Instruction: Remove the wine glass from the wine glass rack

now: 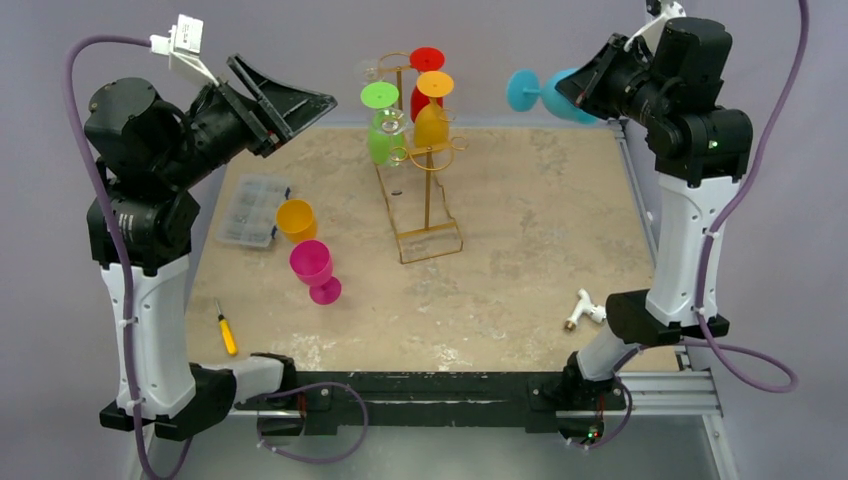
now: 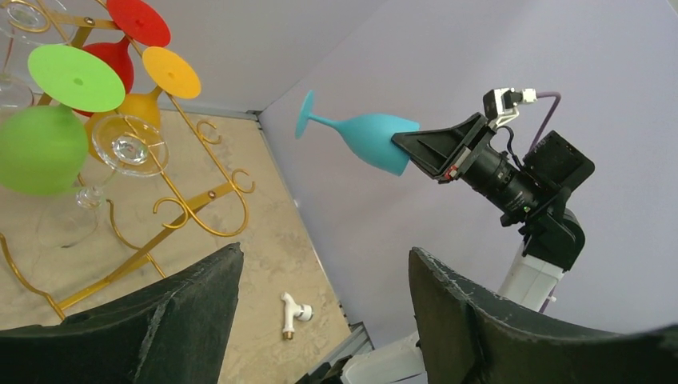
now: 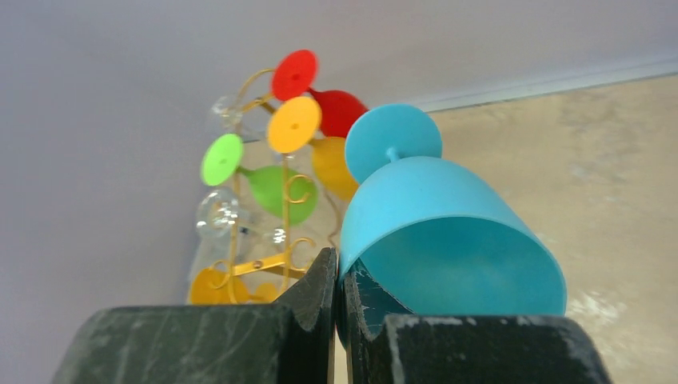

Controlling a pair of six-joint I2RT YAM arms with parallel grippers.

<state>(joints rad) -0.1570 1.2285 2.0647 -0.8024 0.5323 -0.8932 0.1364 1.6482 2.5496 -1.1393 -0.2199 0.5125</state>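
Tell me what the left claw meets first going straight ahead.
Probably nothing near: the left claw aims past the wine glass rack, which sits to its left, and below the blue glass in the right claw, toward the table edge and wall. Depth is unclear.

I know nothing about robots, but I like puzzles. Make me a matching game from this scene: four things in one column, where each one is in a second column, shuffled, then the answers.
Things
1. turquoise plastic wine glass
2. green plastic wine glass
3. pink plastic wine glass
4. yellow-handled screwdriver

Places
A. lying near the front left edge of the table
B. hanging upside down on the gold wire rack
C. pinched by its rim in the right gripper
D. on the table beside the orange cup

Pairs: 1-C, 2-B, 3-D, 4-A
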